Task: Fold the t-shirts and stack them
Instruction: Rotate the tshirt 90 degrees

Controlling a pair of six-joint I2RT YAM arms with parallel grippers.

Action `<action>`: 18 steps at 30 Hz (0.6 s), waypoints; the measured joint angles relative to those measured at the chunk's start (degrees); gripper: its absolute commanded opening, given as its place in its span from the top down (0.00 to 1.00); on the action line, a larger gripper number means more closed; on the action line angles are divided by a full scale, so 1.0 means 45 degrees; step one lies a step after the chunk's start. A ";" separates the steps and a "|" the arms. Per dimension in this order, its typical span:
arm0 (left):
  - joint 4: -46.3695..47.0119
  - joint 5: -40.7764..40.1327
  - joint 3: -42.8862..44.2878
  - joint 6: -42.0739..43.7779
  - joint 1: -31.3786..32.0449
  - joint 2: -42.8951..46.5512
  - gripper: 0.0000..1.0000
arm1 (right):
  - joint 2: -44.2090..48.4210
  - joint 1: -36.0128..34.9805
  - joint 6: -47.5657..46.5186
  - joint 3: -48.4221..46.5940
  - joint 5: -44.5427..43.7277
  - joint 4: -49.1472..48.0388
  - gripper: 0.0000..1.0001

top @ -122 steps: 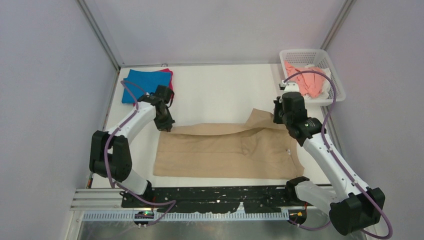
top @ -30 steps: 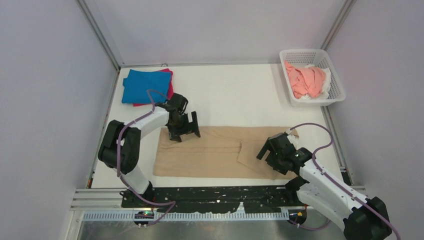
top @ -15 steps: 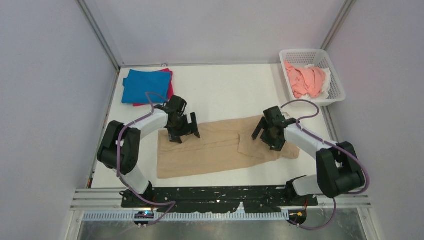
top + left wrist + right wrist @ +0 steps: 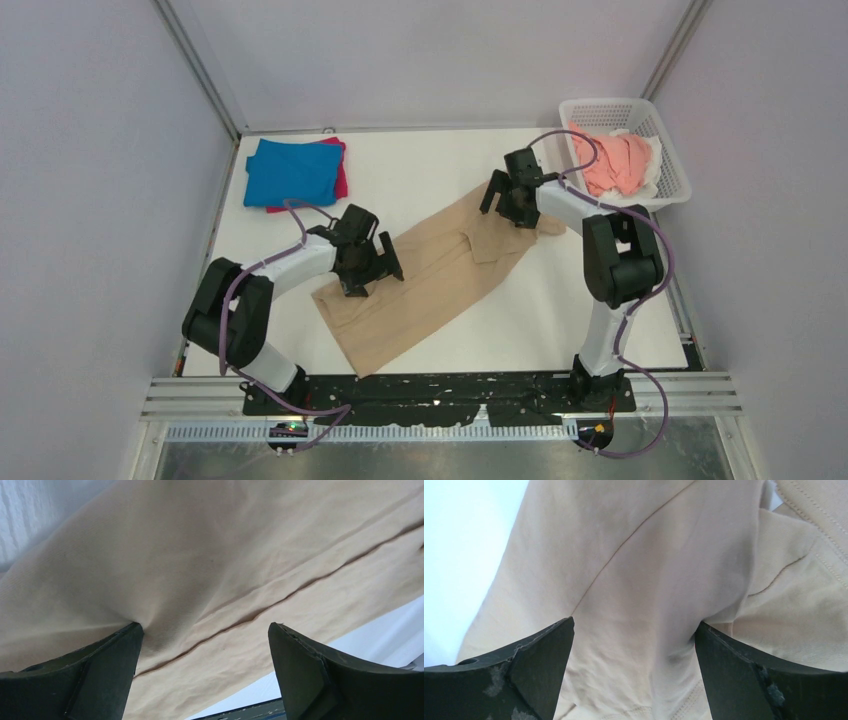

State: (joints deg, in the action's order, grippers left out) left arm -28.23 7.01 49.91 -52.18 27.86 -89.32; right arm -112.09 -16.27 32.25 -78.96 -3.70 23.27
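We are mid-fold: the tan shirt [image 4: 440,265] lies slantwise mid-worktop, collar end toward the far-right corner. Left gripper [image 4: 366,268] and right gripper [image 4: 508,203] press on it, both spread wide, gripping nothing. Next we likely must pinch an edge.

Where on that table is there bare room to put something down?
Bare: the far middle, between the blue shirt and the right gripper; the near right, between the tan shirt and the right arm. Crowded: around the left gripper at the centre and the basket corner.
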 measured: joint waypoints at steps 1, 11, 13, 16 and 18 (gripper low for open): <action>0.0092 -0.0078 -0.0083 -0.0330 0.0155 0.0068 0.01 | -0.0588 0.0000 -0.0165 -0.0772 0.0102 0.0083 0.05; 0.1923 -0.1676 -0.0413 -0.4075 0.3954 0.0146 0.00 | -0.4804 0.0160 -0.0539 -0.7106 0.1428 0.1030 0.05; 0.2186 -0.1967 -0.0437 -0.4687 0.4478 0.0073 0.00 | -0.5455 0.0253 -0.0549 -0.8184 0.1710 0.1248 0.05; 0.2521 -0.2137 -0.0340 -0.5314 0.4896 -0.0165 0.00 | -0.6271 0.0398 -0.0651 -0.9505 0.2142 0.1370 0.05; 0.2720 -0.2113 -0.0121 -0.5663 0.5085 -0.0447 0.00 | -0.6601 0.0461 -0.0763 -1.0010 0.2390 0.1370 0.05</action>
State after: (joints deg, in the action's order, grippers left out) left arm -15.99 -2.50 49.36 -77.67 50.74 -91.33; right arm -141.80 -14.20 28.82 -124.01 7.05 29.43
